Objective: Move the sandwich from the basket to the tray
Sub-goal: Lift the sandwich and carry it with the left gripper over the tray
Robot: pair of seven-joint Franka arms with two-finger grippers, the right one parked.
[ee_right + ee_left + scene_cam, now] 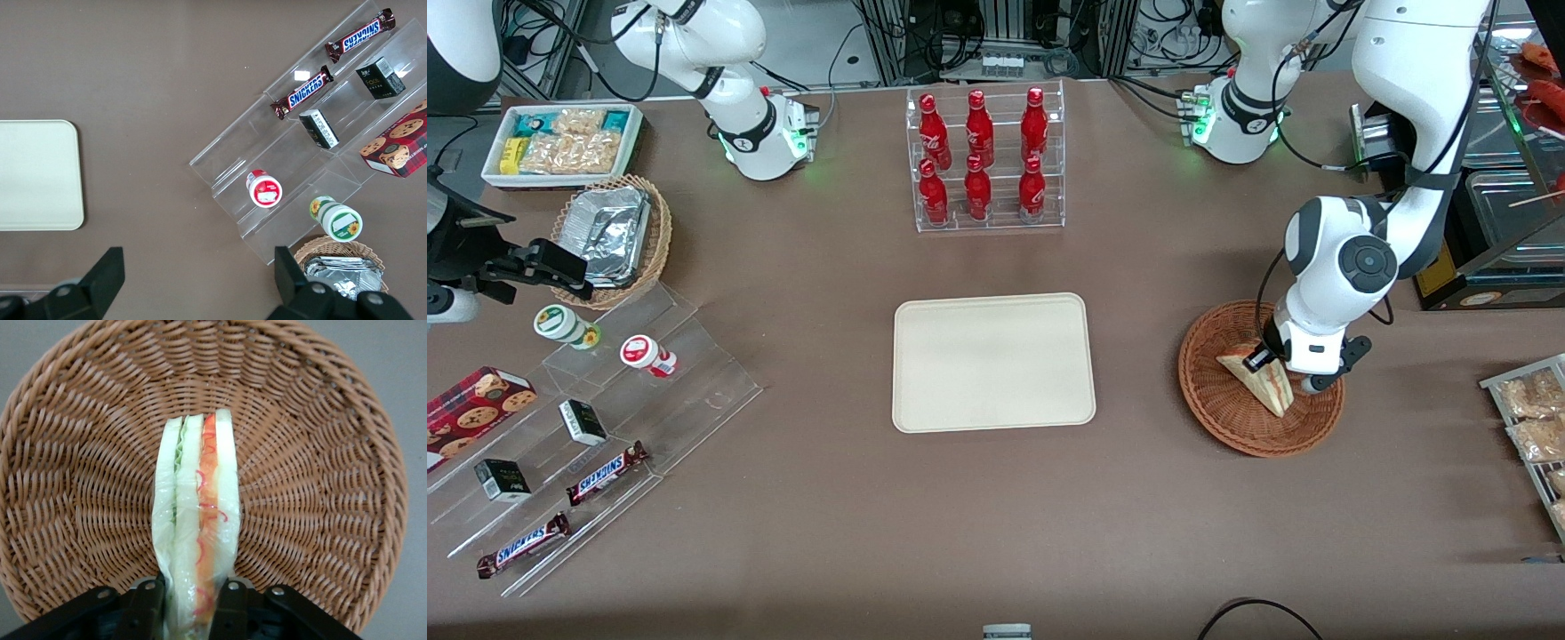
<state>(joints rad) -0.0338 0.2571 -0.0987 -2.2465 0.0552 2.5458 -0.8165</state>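
Observation:
The sandwich (1261, 380) (197, 533), a clear-wrapped white-bread wedge with red, orange and green filling, stands on edge in the round reddish-brown wicker basket (1218, 400) (73, 473) toward the working arm's end of the table. My gripper (1282, 369) (195, 613) is down in the basket, its two black fingers (148, 608) pressed against the two bread faces, shut on the sandwich. The cream rectangular tray (993, 362) (37, 175) lies flat in the middle of the table with nothing on it.
A clear rack of red bottles (984, 160) stands farther from the front camera than the tray. Toward the parked arm's end sit acrylic steps with candy bars (605, 471), cups (646, 354), a tan basket of foil containers (611, 233) and a white snack box (560, 142). Snack packets (1529, 418) lie at the working arm's end.

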